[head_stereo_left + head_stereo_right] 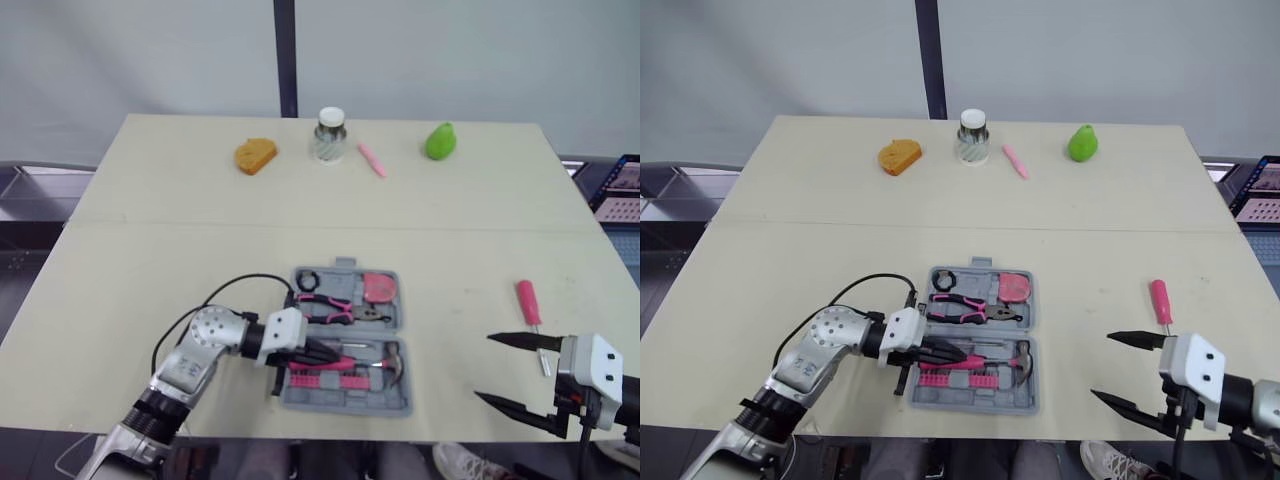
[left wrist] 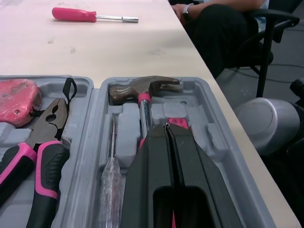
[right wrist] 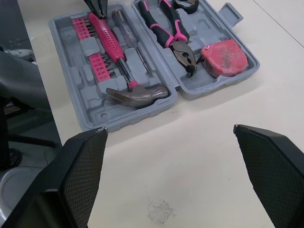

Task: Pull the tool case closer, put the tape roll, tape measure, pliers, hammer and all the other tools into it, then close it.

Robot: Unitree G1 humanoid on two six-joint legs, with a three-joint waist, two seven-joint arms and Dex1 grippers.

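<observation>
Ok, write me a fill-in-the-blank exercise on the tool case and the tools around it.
1. The tool case lies ____.
2. The tool with the metal head beside the pink bits is the ____.
3. The pink screwdriver lies ____ the case.
4. The fingers of the right gripper are ____.
Missing words: open; hammer; outside; open.

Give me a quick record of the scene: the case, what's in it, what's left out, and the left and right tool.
case: tool case open on the table
inside: hammer, pliers, tape measure, tape roll
outside: pink screwdriver, on the table right of the case
left tool: shut, over the hammer's handle
right tool: open, near the screwdriver, holding nothing
</observation>
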